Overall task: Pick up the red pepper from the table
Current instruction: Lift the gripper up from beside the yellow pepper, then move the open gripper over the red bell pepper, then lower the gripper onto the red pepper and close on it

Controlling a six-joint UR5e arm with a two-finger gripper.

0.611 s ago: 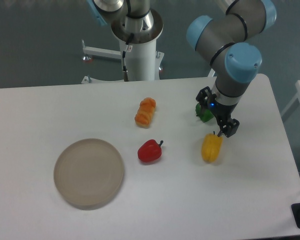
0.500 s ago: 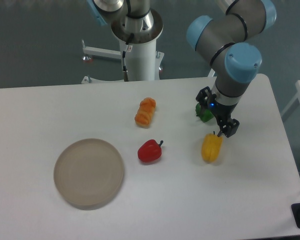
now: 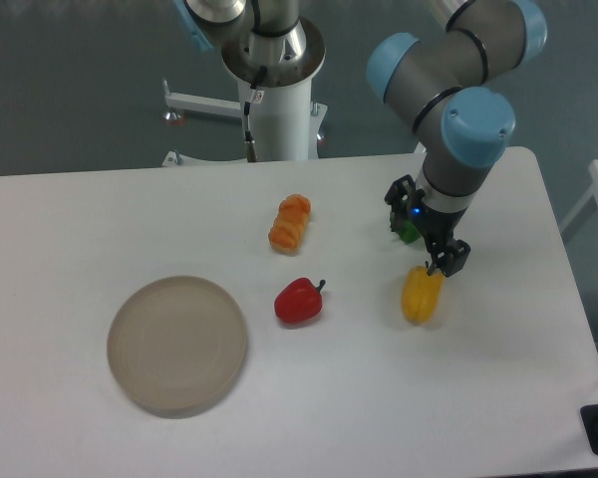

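The red pepper (image 3: 299, 301) is small, glossy and bright red with a short dark stem. It lies on the white table (image 3: 309, 418) near the middle, right of the plate. My gripper (image 3: 425, 231) hangs well to the right of it, above the table between a green object and the yellow pepper. Its fingers (image 3: 452, 257) stand apart with nothing between them. The red pepper is untouched.
An orange ridged pepper (image 3: 290, 222) lies behind the red one. A yellow pepper (image 3: 421, 294) lies just below the gripper. A green object (image 3: 409, 230) is partly hidden behind the gripper. A round grey-beige plate (image 3: 177, 345) sits at front left. A robot base column (image 3: 276, 100) stands at the back.
The gripper and arm have barely moved. The peppers and the plate have not moved.
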